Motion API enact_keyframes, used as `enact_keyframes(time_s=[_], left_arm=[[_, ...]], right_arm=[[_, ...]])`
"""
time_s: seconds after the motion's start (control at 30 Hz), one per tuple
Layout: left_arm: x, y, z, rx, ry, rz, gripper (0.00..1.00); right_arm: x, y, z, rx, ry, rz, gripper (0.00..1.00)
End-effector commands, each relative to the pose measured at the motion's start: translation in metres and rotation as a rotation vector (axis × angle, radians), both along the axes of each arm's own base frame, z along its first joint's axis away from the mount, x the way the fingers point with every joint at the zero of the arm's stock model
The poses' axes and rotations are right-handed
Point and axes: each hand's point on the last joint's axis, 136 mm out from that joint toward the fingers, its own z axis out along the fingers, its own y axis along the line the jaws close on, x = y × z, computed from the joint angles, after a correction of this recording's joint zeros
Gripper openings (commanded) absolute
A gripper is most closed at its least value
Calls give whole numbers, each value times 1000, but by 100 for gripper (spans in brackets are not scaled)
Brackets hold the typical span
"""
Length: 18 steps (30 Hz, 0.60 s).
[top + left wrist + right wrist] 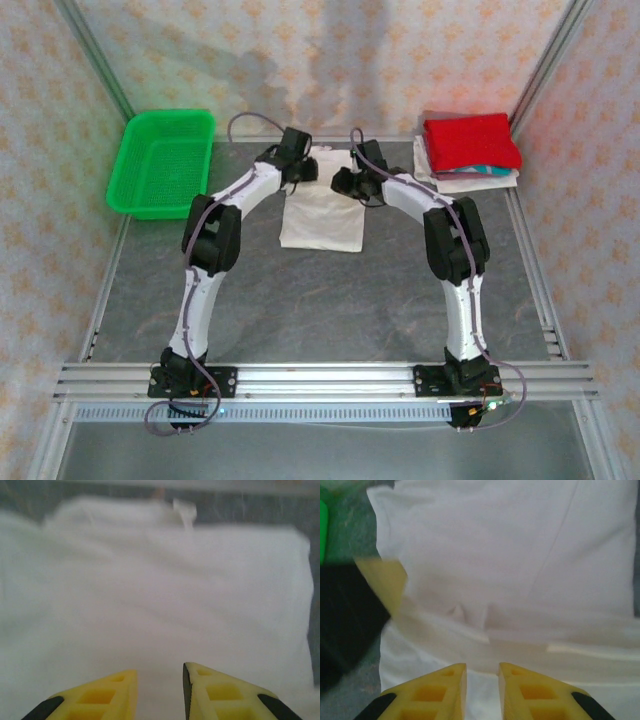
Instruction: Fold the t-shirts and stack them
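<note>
There's a green mesh basket point(160, 165) at about ten o'clock on the grey table point(330, 300), in the far left corner just beside the slanting metal post point(95, 55). A matching post point(545, 65) rises at one o'clock. Silver rails point(330, 378) run across the six o'clock edge. Pale wallpaper point(330, 50) dotted with small orange motifs surrounds the table.

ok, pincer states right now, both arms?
Left pincer: jaws slightly apart at the white t-shirt; grip cannot be told.
Right pincer: jaws slightly apart at the same t-shirt; grip cannot be told.
</note>
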Motion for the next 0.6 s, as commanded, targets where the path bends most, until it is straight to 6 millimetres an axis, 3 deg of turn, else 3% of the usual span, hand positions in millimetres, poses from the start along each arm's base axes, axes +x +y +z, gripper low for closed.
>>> enact_keyframes(time_s=[0.0,0.1,0.17,0.23,0.43,0.57], left_arm=[[23,28,27,37,-22,34,30],[25,32,68,9,-67,44,30],[13,36,90,-5,-84,68,30],[-6,38,97,-41,-90,80,31],[-97,27,68,-162,-80,67,29],[-141,19,25,-172,0,41,20]], right_arm=[[20,-13,19,0,-63,-37,23],[7,-15,33,3,-82,-25,23],[-7,-22,30,1,-59,-36,24],[-22,-27,24,2,-30,-41,24],[-69,-5,7,93,81,36,22],[-85,10,1,130,120,72,21]])
